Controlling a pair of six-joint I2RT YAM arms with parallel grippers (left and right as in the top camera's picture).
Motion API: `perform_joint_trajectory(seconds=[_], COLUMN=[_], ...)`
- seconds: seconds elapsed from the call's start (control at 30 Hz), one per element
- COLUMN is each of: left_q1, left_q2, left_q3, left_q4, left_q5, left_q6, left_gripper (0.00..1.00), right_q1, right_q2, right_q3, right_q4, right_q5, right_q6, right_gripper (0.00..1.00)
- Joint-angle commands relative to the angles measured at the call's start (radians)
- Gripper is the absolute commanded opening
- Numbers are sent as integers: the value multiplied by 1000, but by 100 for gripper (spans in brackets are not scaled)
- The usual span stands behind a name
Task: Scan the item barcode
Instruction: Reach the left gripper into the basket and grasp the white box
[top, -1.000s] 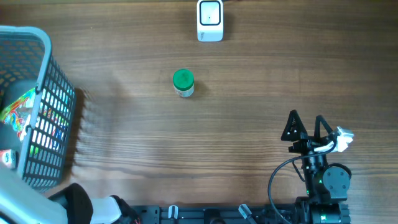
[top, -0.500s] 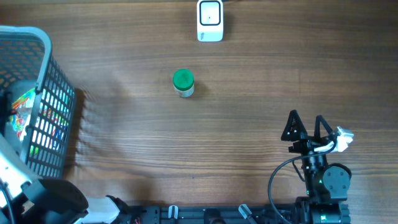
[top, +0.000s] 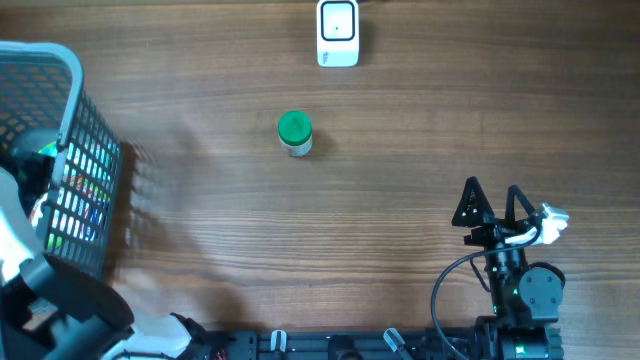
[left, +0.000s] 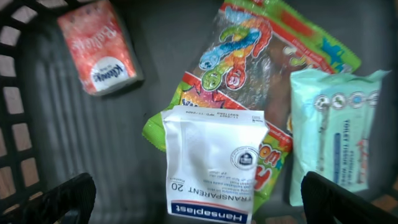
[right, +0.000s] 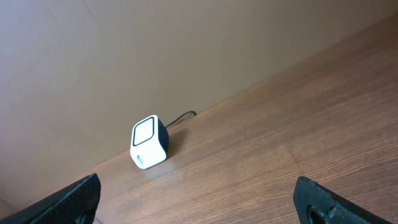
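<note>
My left gripper (left: 199, 205) has swung in over the basket (top: 75, 80), jaws wide apart and empty above the white Hansaplast pack (left: 211, 155) lying inside, so nothing picked or scanned yet, scanner (top: 338, 32) well away.

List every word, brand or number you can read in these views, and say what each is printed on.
"Hansaplast" and "TRANSPARENT 20", upside down, on the white pouch.
"TOILET TISSUE WIPES", running sideways and slightly blurred, on the pale green pack.
On the red tissue pack, the oval logo reads "Kleenex".
On the candy bag, the lettering is mostly covered and unreadable.
On the barcode scanner, the small mark is too small to read.
</note>
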Motion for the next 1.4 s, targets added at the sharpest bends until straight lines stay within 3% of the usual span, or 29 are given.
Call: perform_joint_trajectory(seconds=[0.0, 0.2, 0.67, 0.97, 1.37], left_q1=[6, 6, 6, 6, 6], left_q2=[89, 176, 188, 157, -76], left_q3=[-11, -13, -134, -130, 16], left_q4=[25, 37, 187, 184, 71], left_q5=[26, 72, 59, 56, 56], left_q6=[22, 24, 25, 32, 32], left_gripper=[100, 100, 100, 77, 72], right_q1=[6, 6, 6, 6, 6], right_q2=[-7, -7, -7, -7, -7], right_q3=[-1, -1, -1, -1, -1], right_q4=[6, 6, 6, 6, 6], right_q5=[19, 19, 19, 19, 19], right_q6=[6, 6, 6, 6, 6], right_gripper=[100, 100, 100, 100, 100])
